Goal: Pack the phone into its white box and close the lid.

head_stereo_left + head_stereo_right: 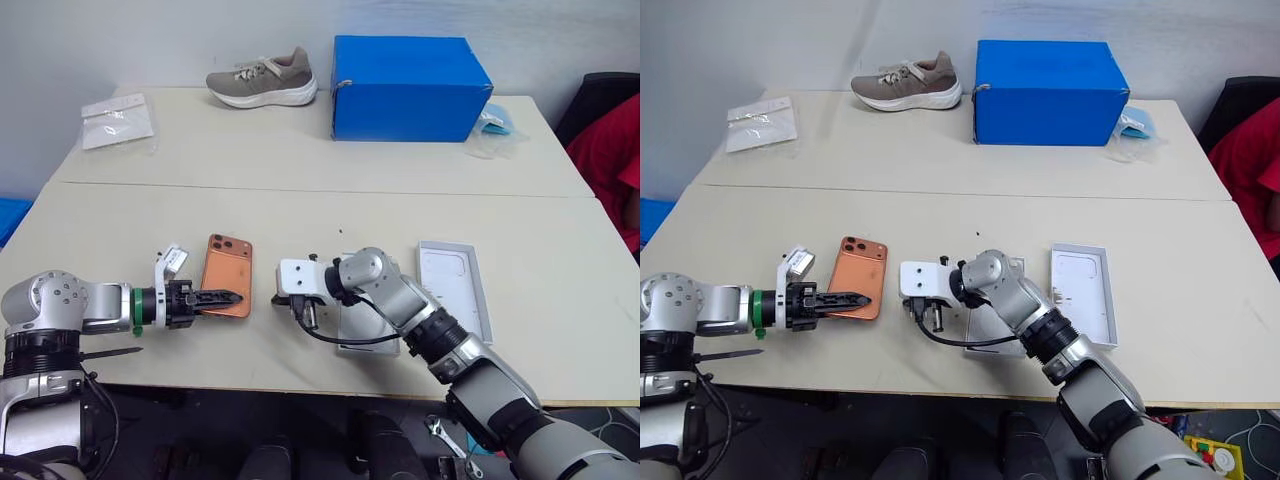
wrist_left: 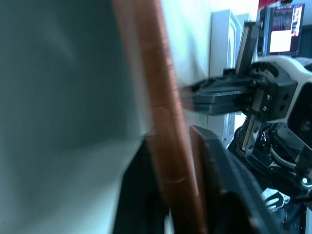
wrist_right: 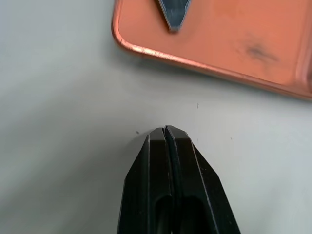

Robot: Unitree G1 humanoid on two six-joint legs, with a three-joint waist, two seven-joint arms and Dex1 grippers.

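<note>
Two beige tables (image 1: pixel 300 220) stand pushed together under my arms, and the near one carries all the task things. My left gripper (image 1: pixel 228 298) is clamped on the phone (image 1: pixel 228 272): in the left wrist view one black finger (image 2: pixel 212 170) lies on each side of the copper edge, and the phone stands between them. From above, the phone lies back side up on the near table, its camera block at the far end, and my fingers reach over its near corner. My right gripper (image 3: pixel 165 134) has its two fingers pressed together with nothing between them; it points toward the phone and its tips are near the phone's edge but apart from it, over bare table. Under my right forearm lies the white box (image 1: pixel 365 335), partly hidden by the arm, so I cannot see its floor well. Just beside it, on my right, the lid (image 1: pixel 452 285) lies with its white inside up. On the far table I see a large blue box (image 1: pixel 408 88), a grey shoe (image 1: pixel 263 80) next to it, and a clear plastic bag (image 1: pixel 118 120) on the left.
</note>
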